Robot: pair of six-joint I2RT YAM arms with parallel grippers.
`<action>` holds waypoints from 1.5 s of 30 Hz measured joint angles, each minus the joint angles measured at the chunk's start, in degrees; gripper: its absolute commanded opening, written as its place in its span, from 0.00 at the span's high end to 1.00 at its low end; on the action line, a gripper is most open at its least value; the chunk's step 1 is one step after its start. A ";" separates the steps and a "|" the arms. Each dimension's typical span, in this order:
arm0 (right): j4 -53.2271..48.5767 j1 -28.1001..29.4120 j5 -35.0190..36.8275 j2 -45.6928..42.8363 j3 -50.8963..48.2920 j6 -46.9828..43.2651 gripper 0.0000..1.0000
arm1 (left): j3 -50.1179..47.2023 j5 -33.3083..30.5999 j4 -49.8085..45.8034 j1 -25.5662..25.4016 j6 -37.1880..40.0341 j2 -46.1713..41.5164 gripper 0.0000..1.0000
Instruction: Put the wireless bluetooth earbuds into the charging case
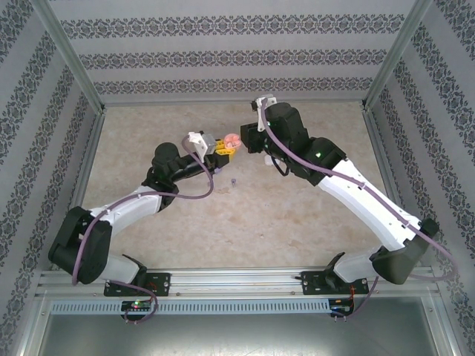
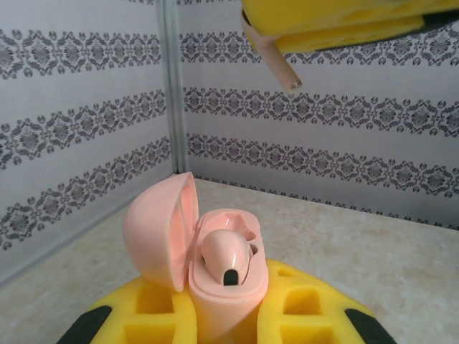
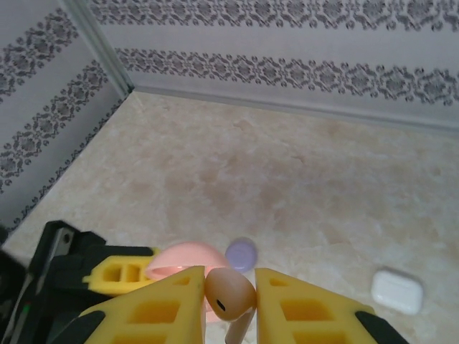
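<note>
My left gripper (image 2: 228, 304) is shut on the pink charging case (image 2: 226, 287), holding it upright with its lid (image 2: 158, 229) swung open to the left. One pink earbud (image 2: 228, 256) sits in the case. My right gripper (image 3: 229, 301) is shut on a second pink earbud (image 3: 229, 292), stem pointing down, just above the case lid (image 3: 183, 261). In the left wrist view that earbud's stem (image 2: 281, 68) pokes out below the right gripper's yellow fingers (image 2: 337, 21). In the top view both grippers meet mid-table around the case (image 1: 231, 140).
A white case (image 3: 396, 290) lies shut on the table to the right. A small rounded purple piece (image 3: 242, 253) lies on the table below the left gripper. A tiny purplish item (image 1: 233, 182) rests on the table in front of the grippers. Patterned walls enclose the table.
</note>
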 measured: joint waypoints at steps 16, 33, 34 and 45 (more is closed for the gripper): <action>9.51 0.02 -0.42 -5.57 -10.01 -5.57 0.77 | 5.22 5.22 0.02 -1.14 -0.24 3.96 1.00; 13.14 0.02 -0.46 -5.44 -13.18 -3.08 0.78 | 5.66 6.19 0.07 -1.55 -0.24 4.02 1.00; 13.31 0.02 -0.46 -5.44 -13.31 -2.84 0.78 | 5.68 6.21 0.07 -1.55 -0.24 4.02 1.00; 14.10 -0.02 -0.50 -5.14 -13.77 -1.70 0.79 | 5.90 6.14 0.07 -1.92 -0.26 4.00 1.00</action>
